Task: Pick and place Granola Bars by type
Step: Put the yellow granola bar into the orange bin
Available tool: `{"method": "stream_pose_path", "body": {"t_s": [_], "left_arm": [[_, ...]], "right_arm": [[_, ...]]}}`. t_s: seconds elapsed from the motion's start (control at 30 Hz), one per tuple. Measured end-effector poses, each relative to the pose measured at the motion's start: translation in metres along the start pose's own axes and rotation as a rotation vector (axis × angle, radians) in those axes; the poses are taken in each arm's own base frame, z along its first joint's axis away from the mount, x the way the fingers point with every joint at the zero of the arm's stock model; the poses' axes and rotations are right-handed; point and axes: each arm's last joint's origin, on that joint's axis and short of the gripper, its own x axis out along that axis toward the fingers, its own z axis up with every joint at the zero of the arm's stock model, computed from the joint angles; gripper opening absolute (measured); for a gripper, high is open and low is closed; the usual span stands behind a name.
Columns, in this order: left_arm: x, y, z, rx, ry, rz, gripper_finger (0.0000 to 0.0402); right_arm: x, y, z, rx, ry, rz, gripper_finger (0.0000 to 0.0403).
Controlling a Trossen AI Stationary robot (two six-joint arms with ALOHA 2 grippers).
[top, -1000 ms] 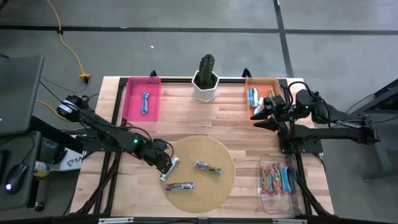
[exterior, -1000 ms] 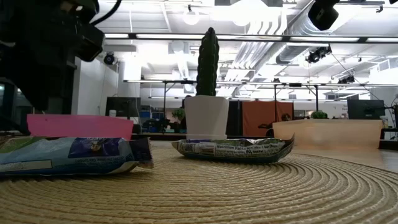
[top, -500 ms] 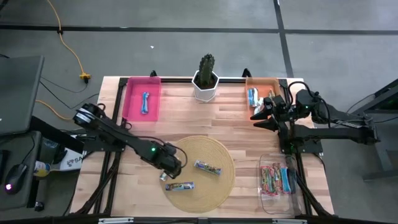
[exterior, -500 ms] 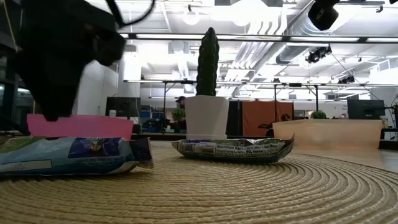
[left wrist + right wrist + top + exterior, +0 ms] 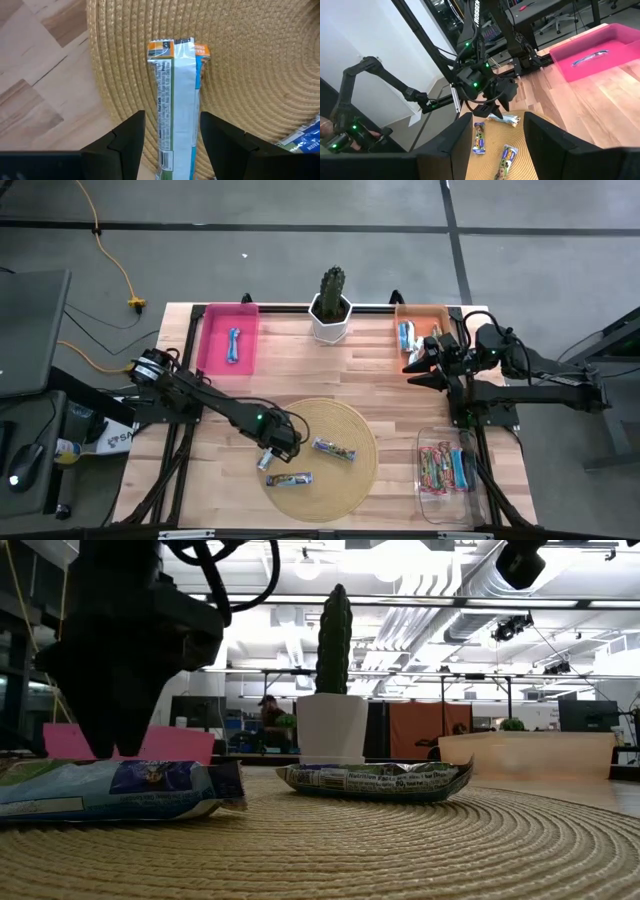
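My left claw (image 5: 171, 145) hangs over the left edge of the round mat (image 5: 345, 420), fingers apart, with a bar (image 5: 176, 105) lying between them. That bar sits on the mat at its left edge, its white back seam up and an orange end pointing away from me. I can't tell whether my fingers touch its sides; they are not closed on it. From above, the same bar (image 5: 266, 459) shows just under my left claw (image 5: 283, 442).

Further onto the mat lie two more bars: one (image 5: 289, 479) near the front edge with a blue-and-white wrapper, one (image 5: 334, 449) toward the middle. At table height the blue one (image 5: 110, 791) is nearest the lens, the other (image 5: 375, 779) behind it.

Beyond the mat, the pink bin (image 5: 215, 340) at the back left holds one blue bar (image 5: 234, 345). The potted cactus (image 5: 331, 305) stands at the back centre. The orange bin (image 5: 417, 312) at the back right holds bars, and my right claw (image 5: 420, 368) waits just beside it, fingers spread. The clear bin (image 5: 424, 500) at the front right holds several multicoloured bars (image 5: 447, 467).
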Motion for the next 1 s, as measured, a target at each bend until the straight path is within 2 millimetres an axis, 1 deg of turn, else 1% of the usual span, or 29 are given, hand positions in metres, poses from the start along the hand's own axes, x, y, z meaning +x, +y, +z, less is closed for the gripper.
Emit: {"method": "stream_pose_path", "body": {"t_s": [0.4,0.53,0.63,0.73,1.0], "left_arm": [[0.001,-0.001,0.000,-0.003,-0.001,-0.016,0.0186],[0.007,-0.001,0.000,0.009,0.006,-0.002,0.0186],[0.013,-0.004,0.000,0.012,0.015,-0.011,0.0186],[0.014,-0.005,0.000,0.012,0.018,-0.019,0.0186],[0.024,-0.006,0.000,0.035,0.047,0.005,0.0186]], "right_arm": [[0.000,0.000,0.000,0.002,0.004,-0.001,0.0161],[0.000,0.000,-0.001,0.004,0.009,-0.003,0.0161],[0.000,0.000,-0.001,0.005,0.010,-0.003,0.0161],[0.000,0.000,-0.001,0.006,0.012,-0.004,0.0161],[0.000,-0.001,-0.001,0.006,0.014,-0.005,0.0161]]}}
